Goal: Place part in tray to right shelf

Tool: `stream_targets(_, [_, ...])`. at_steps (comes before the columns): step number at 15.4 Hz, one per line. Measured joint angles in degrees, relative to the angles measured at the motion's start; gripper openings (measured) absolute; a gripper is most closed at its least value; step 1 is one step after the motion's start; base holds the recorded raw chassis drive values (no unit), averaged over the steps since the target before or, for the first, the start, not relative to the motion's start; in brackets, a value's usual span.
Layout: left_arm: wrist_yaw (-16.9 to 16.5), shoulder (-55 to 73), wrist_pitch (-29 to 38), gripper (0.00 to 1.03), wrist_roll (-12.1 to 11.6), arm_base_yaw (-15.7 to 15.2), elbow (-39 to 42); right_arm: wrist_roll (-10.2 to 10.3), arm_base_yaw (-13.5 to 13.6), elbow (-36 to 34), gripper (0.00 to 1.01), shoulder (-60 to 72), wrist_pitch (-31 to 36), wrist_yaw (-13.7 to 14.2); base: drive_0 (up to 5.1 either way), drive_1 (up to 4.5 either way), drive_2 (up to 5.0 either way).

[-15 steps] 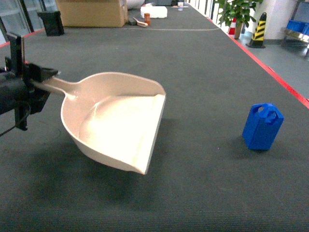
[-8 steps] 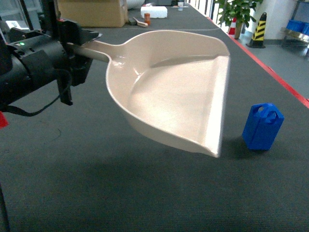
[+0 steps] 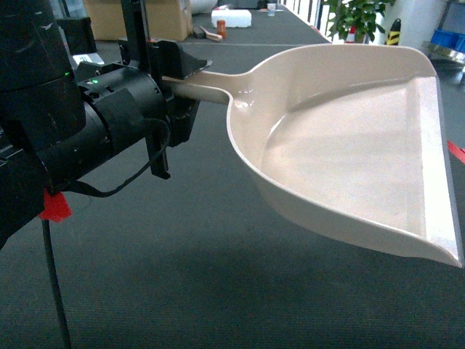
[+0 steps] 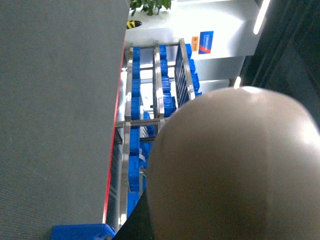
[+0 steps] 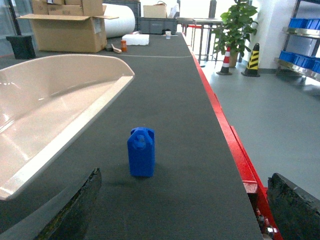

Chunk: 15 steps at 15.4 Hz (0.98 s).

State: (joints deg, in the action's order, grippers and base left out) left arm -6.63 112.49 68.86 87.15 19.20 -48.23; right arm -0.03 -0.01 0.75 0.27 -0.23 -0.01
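One end effector, the left (image 3: 187, 80), clamps the tray (image 3: 349, 145) handle; tray has risen rightward, hiding the part (image 5: 141, 151) at frame right.

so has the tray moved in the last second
Yes. The tray has swung right and nearer the head camera, away from the cardboard box, now hiding the part's spot.

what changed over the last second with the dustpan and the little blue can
The left pincer, shut on the handle, has lifted the beige dustpan off the dark mat and swung it up and rightward, so it now fills the head view and hides the spot where the blue jerry-can block stood. In the right wrist view that block stands upright on the mat, beside the dustpan's lip, untouched.
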Motion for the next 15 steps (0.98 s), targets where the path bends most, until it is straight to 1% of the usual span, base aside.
stream_targets(1, [0.0,0.2,-2.3,0.18,-0.2,-0.5,-0.4,0.0,0.0,0.0,0.98,0.0,0.0,0.0,0.0,0.0,0.0])
stream_targets(4, [0.3,0.3,-2.4,0.18,-0.2,-1.1,-0.6,0.0,0.0,0.0,0.98,0.0,0.0,0.0,0.0,0.0,0.0])
stream_targets(5, [0.2,0.3,-2.4,0.18,-0.2,-1.0,-0.6,0.1,0.6,0.3,0.98,0.5,-2.0,1.8,0.0,0.0,0.0])
stream_targets(6, [0.2,0.3,-2.4,0.18,-0.3,-1.0,-0.6,0.1,4.3,3.9,0.98,7.4,-9.7,13.2,0.0,0.0,0.0])
stream_targets(7, [0.3,0.3,-2.4,0.18,-0.4,-0.9,-0.6,-0.9,2.4,5.7,0.98,16.8,-7.9,18.9,0.0,0.0,0.0])
stream_targets(8, [0.0,0.3,-2.3,0.18,-0.3,-0.9,-0.7,-1.7,-3.5,6.3,0.98,25.1,-2.3,18.5,0.0,0.0,0.0])
stream_targets(9, [0.2,0.4,-2.5,0.18,-0.4,-0.9,-0.7,-2.6,-7.4,7.6,0.98,32.7,3.5,13.9,0.0,0.0,0.0])
stream_targets(10, [0.2,0.4,-2.3,0.18,-0.4,-0.9,-0.7,-3.8,-10.1,10.8,0.98,44.3,10.9,6.5,0.0,0.0,0.0])
stream_targets(11, [0.2,0.4,-2.4,0.18,-0.4,-0.9,-0.7,-5.8,-10.6,15.3,0.98,58.0,17.2,-1.6,0.0,0.0,0.0])
stream_targets(12, [0.2,0.4,-2.5,0.18,-0.4,-0.9,-0.7,-6.8,-10.3,17.9,0.98,64.2,19.2,-4.7,0.0,0.0,0.0])
stream_targets(13, [0.2,0.4,-2.3,0.18,-0.4,-0.9,-0.7,-8.9,-9.0,22.7,0.98,72.8,20.0,-8.7,0.0,0.0,0.0])
stream_targets(14, [0.2,0.4,-2.4,0.18,-0.4,-0.9,-0.7,-10.5,-7.3,27.2,0.98,80.2,20.7,-10.6,0.0,0.0,0.0])
stream_targets(15, [0.2,0.4,-2.4,0.18,-0.4,-0.9,-0.7,-11.7,-5.8,30.4,0.98,85.1,21.0,-10.8,0.0,0.0,0.0])
